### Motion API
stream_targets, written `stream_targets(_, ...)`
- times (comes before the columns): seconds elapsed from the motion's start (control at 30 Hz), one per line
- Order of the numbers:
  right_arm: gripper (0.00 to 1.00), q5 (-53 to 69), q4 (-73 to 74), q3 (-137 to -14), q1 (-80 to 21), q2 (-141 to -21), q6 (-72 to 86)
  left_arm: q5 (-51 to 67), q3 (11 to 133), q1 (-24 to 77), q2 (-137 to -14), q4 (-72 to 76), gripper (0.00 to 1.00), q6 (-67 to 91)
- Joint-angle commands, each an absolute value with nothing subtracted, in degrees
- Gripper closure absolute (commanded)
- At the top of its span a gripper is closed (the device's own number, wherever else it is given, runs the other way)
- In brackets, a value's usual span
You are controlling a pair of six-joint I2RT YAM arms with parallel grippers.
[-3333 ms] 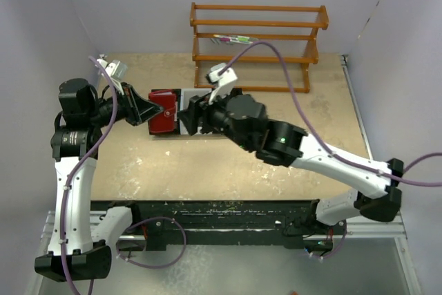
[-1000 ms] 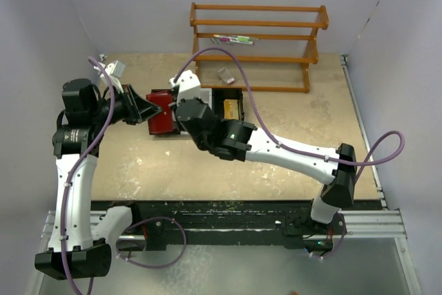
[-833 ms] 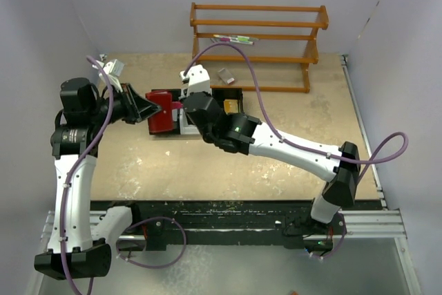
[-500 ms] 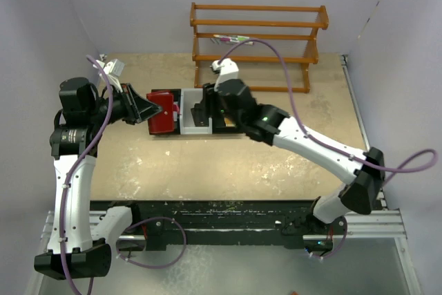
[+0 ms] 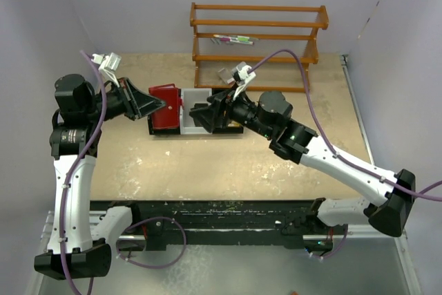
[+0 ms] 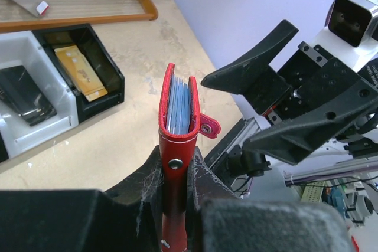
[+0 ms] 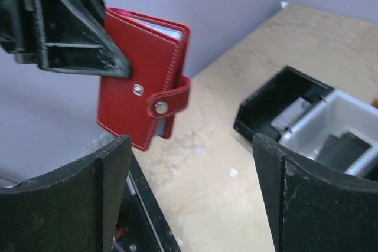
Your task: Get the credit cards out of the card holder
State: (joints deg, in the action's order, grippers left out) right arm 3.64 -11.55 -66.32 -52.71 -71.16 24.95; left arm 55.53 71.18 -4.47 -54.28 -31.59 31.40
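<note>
**Card holder pinched in my left, open right fingers facing its flat side**

The red card holder (image 7: 142, 69) is in the air, not on the table (image 5: 207, 170). It hangs over the table's left half, over the left end of the black-and-white tray (image 6: 44, 134). My left gripper (image 5: 157, 106) is clenched on the long side nearest its own wrist, one pad on each cover. The holder's long axis therefore runs across those fingers, and its free long side points away from them. Pale edges of the credit cards (image 6: 179, 105) show between the covers at that free side. I cannot tell the cards from the clear sleeves there. The snap tab (image 7: 168, 101) curls round the side edge. I judge it undone, since its snap sits off the stud (image 7: 137, 90) on the cover.

My right gripper (image 5: 196, 117) is empty, with its jaws spread wide. It sits above the tray and near the holder, but does not touch it. From its wrist view the holder lies up and to the left of the gap between my fingers. It shows me a broad cover there, not the thin stack of edges.

My right is the only free hand, so the pull falls to it. I judge that the coming move turns on this misalignment. My right jaws have to move to the free long side and close across the thin stack there. They also have to stay clear of the tab.
</note>
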Motion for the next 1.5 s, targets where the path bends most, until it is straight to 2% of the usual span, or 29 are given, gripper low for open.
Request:
stream_targets(0.0,0.12,5.7,-23.5,-68.4,-56.5,-72.6,25.2,59.1,73.7,-4.6,-53.4,-24.1,0.98,36.8)
stream_targets(0.2,0.11,-1.5,-23.1,-72.0,-59.2,-76.7,24.6,60.1,73.0,-4.6,-52.7,-22.4,0.98,39.4)
stream_targets(0.3,0.14,-2.9,-24.2,-71.7,-59.2,-76.8,25.6,61.0,72.8,-4.6,-52.2,-21.9,0.98,40.2)
stream_targets(0.43,0.25,0.1,-25.7,-71.5,-58.9,-76.4,29.6,62.5,72.4,-4.6,-52.0,-20.4,0.98,41.7)
stream_targets(0.67,0.53,2.2,-27.0,-70.4,-57.0,-76.0,34.0,64.4,71.0,-4.6,-51.4,-17.7,0.98,44.6)
stream_targets(1.13,0.59,2.5,-27.3,-68.6,-55.3,-74.6,36.8,64.8,72.1,-4.6,-50.0,-16.0,0.98,47.8)
stream_targets(1.47,0.79,1.4,-24.3,-67.2,-55.3,-73.5,36.7,65.2,73.3,-4.6,-50.0,-15.3,0.98,49.2)
